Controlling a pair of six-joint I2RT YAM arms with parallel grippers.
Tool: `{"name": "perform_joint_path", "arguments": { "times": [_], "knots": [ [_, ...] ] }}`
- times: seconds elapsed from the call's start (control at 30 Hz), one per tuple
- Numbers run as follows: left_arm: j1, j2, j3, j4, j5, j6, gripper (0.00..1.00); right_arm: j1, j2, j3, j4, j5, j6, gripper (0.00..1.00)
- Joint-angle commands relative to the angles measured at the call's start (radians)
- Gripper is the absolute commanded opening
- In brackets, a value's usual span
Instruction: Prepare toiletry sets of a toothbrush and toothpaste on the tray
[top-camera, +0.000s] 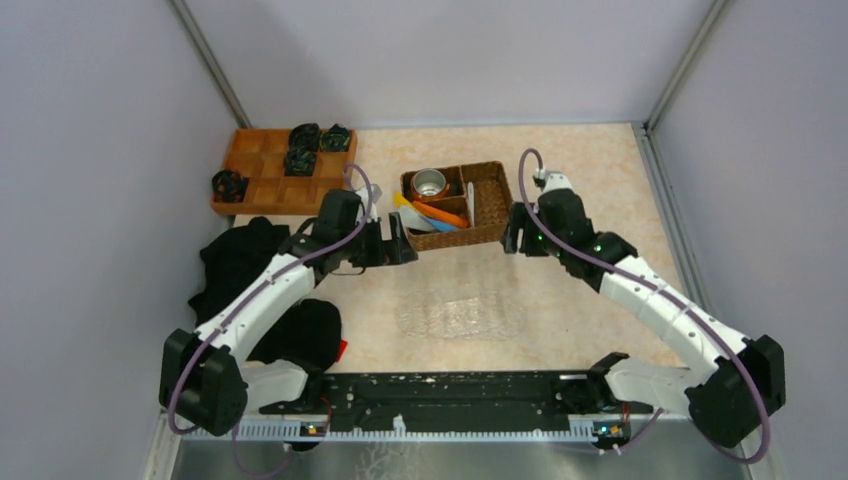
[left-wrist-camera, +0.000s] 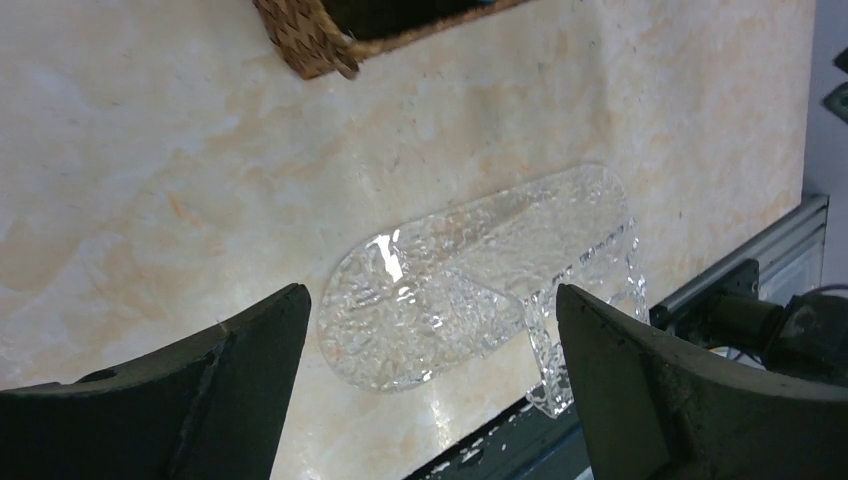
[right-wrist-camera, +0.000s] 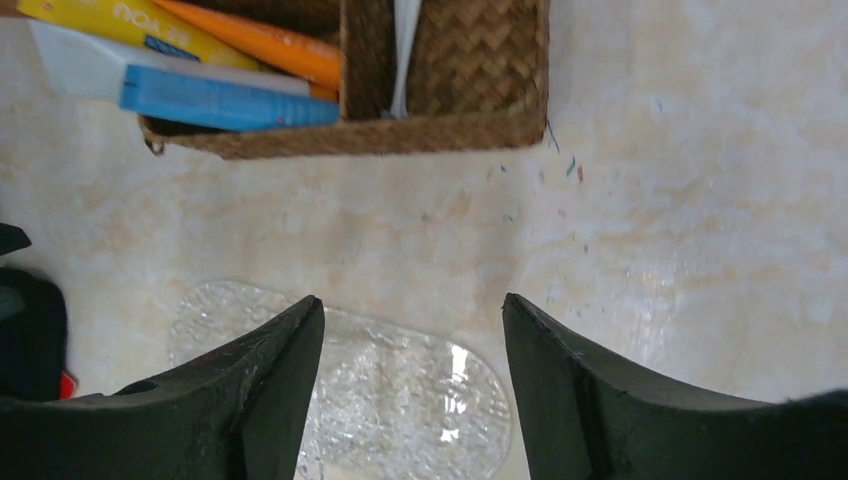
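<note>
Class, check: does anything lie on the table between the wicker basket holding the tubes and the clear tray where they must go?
Nothing visible does. Only a strip of bare table lies between the wicker basket and the clear tray.

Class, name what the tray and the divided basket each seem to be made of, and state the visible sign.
Tray: probably clear plastic, glossy and bumpy; the table shows through and highlights glint. Basket: brown woven wicker or similar fibre, matte; herringbone weave is visible.
</note>
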Motion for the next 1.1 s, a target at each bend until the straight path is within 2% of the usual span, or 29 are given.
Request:
{"name": "perform_joint_path", "arguments": {
  "times": [0.0,0.1,0.17,0.2,0.27,0.3,0.33,0.37,0.47,0.67,1.07],
  "knots": [
    [0.057,0.044,0.018,0.004,0.018,0.054,0.99,-0.02,0.096,0.161,-0.009,-0.02,-0.117,0.65],
    [0.065,0.083,-0.002,0.032,0.1,0.04,0.94,-0.021,0.153,0.203,-0.019,-0.056,-0.121,0.53],
    [0.065,0.101,-0.028,0.049,0.174,0.019,0.82,-0.02,0.148,0.155,0.012,-0.104,-0.106,0.33],
    [0.065,0.101,-0.056,0.074,0.208,0.003,0.73,-0.021,0.135,0.122,0.033,-0.12,-0.098,0.24],
    [0.065,0.091,-0.116,0.127,0.266,-0.025,0.49,-0.02,0.1,0.054,0.061,-0.123,-0.085,0.03],
    [0.065,0.087,-0.141,0.146,0.29,-0.037,0.36,-0.021,0.085,0.029,0.068,-0.122,-0.085,0.0],
    [0.064,0.081,-0.166,0.16,0.31,-0.048,0.27,-0.021,0.072,0.007,0.073,-0.123,-0.085,0.0],
    [0.064,0.075,-0.187,0.171,0.326,-0.059,0.22,-0.021,0.063,-0.009,0.078,-0.123,-0.085,0.0],
    [0.059,0.047,-0.239,0.193,0.352,-0.072,0.19,-0.021,0.059,-0.036,0.105,-0.135,-0.092,0.0],
    [0.041,0.039,-0.279,0.231,0.369,-0.103,0.18,-0.02,0.147,-0.026,0.189,-0.204,-0.092,0.0],
    [-0.063,0.163,-0.258,0.361,0.36,-0.177,0.17,-0.018,0.317,0.029,0.296,-0.296,-0.081,0.0]
  ]
}}
